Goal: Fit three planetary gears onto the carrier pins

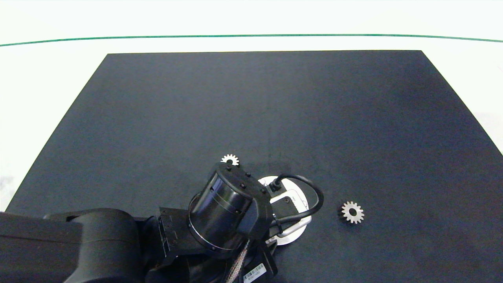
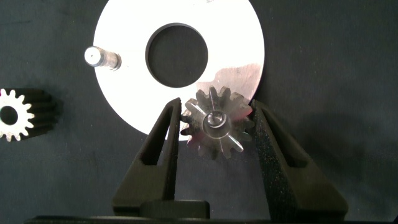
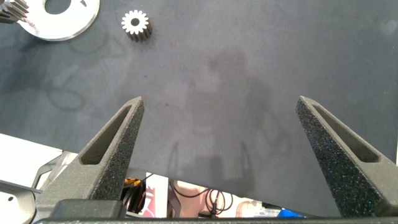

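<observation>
Dark mat [image 1: 275, 110]; wrist-only pincer-held gear [image 2: 217, 121]

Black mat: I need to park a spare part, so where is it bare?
The far half of the mat and its right side beyond the loose gear are bare. Around the white disc, under the left gripper, is crowded.

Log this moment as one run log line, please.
left gripper: shut on gear over a pin on white disc | loose gears on mat: two | right gripper: open, parked above the mat
</observation>
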